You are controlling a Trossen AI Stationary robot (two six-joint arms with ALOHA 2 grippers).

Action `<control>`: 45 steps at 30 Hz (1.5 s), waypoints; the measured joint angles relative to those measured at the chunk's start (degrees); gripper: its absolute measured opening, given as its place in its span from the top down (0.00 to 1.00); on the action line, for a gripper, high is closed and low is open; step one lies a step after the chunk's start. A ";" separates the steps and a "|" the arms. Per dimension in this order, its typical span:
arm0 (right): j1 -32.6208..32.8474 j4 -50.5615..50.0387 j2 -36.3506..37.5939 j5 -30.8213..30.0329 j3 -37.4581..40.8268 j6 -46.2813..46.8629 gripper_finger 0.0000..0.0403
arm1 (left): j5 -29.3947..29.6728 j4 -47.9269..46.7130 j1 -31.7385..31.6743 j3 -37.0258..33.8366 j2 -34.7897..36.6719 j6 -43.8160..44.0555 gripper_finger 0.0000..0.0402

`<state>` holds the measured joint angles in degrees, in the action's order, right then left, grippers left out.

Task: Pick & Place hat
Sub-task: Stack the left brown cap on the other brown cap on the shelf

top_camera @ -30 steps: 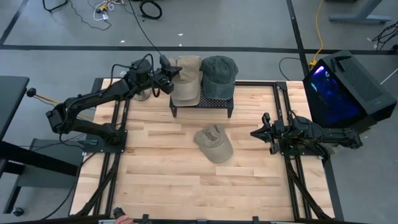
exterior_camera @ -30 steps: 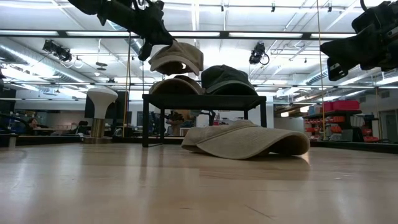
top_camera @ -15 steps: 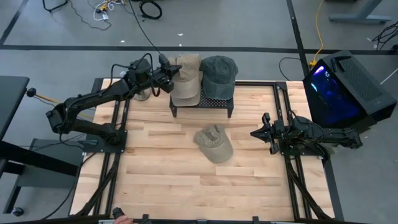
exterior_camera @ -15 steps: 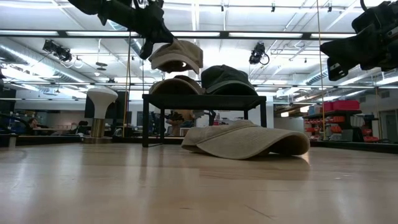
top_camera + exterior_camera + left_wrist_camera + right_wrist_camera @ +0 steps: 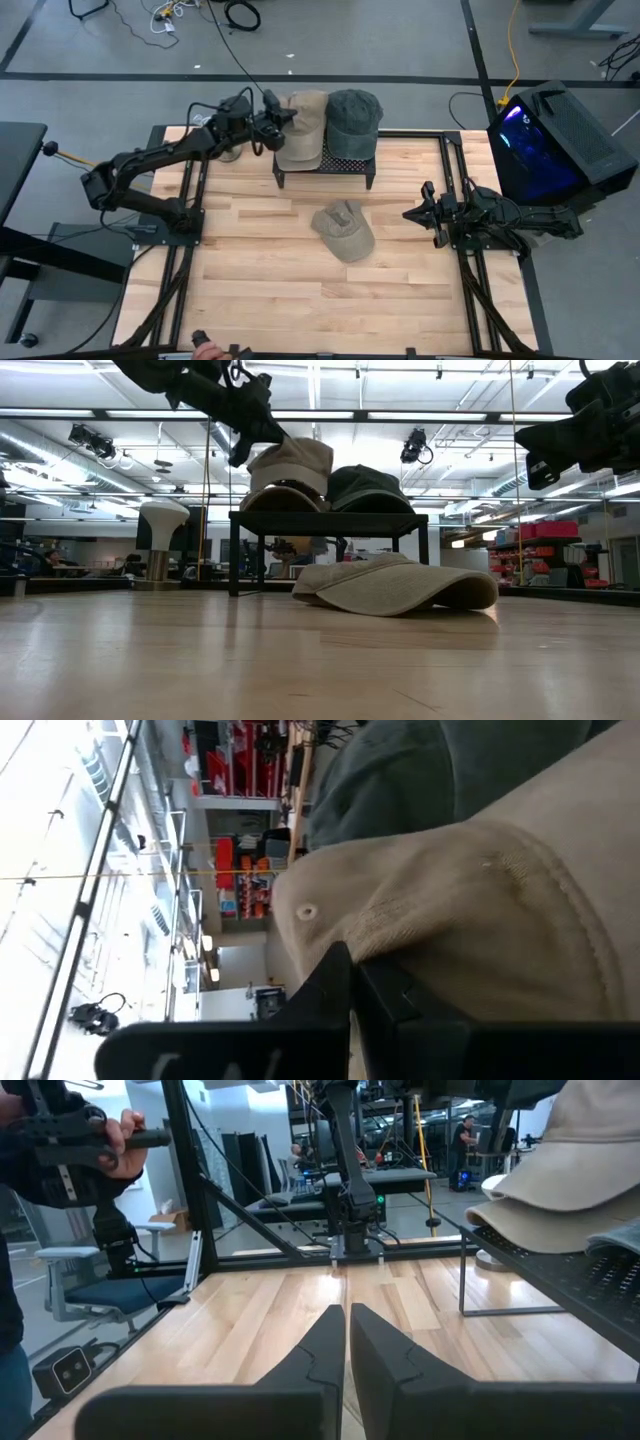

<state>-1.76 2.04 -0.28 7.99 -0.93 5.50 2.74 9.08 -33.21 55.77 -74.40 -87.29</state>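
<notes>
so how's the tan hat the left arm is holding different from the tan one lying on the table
The held tan hat is up over the black rack, pinched at its edge by the left gripper; the table hat lies free on the wood, touched by nothing. The held hat sits above another tan hat and beside the dark green hat; the table hat lies alone in front of the rack. Both are similar tan caps.

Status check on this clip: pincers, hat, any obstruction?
Left pincer shut on tan hat, above the rack. Right pincer shut, idle at table's right. Nothing blocking.
</notes>
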 joint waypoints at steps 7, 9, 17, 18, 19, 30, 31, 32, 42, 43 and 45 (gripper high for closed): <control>0.00 0.01 0.00 -0.02 0.00 -0.02 0.94 | -0.46 0.02 0.00 0.00 -1.46 0.37 0.99; 0.00 0.01 0.00 -0.01 0.00 0.00 0.94 | -0.48 0.02 0.00 0.00 -1.46 1.19 0.99; -0.01 0.01 0.00 -0.01 0.00 -0.01 0.94 | -0.48 -0.02 0.08 0.00 -1.46 1.20 0.99; -0.01 0.00 0.00 -0.01 0.00 -0.01 0.94 | -0.48 -0.04 0.27 0.00 -1.46 1.20 0.99; 0.00 0.00 0.00 -0.01 0.00 -0.01 0.94 | -0.46 -0.02 0.47 0.00 -1.46 1.20 0.99; -0.02 0.00 0.00 -0.02 0.00 -0.01 0.94 | 0.63 -0.05 1.16 0.00 -0.75 1.16 0.99; -0.01 0.01 0.01 -0.01 0.00 -0.01 0.94 | 0.64 -0.45 1.17 0.00 -0.53 1.16 0.99; -0.02 0.00 0.01 -0.02 0.00 0.00 0.94 | 0.63 -0.81 1.18 -0.07 -0.22 1.15 0.99; 0.00 0.02 -0.01 0.00 0.00 -0.02 0.94 | 0.07 -4.17 0.86 -0.04 1.90 1.18 0.99; 0.00 0.00 0.01 -0.02 0.00 0.00 0.94 | 0.02 -4.80 0.71 -0.04 1.97 1.20 0.99; -0.02 0.00 0.01 0.00 0.00 -0.01 0.94 | -0.04 -5.65 0.55 -0.04 1.97 1.68 0.99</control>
<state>-1.77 2.04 -0.27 7.99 -0.93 5.49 2.70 3.43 -32.66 55.72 -72.42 -85.60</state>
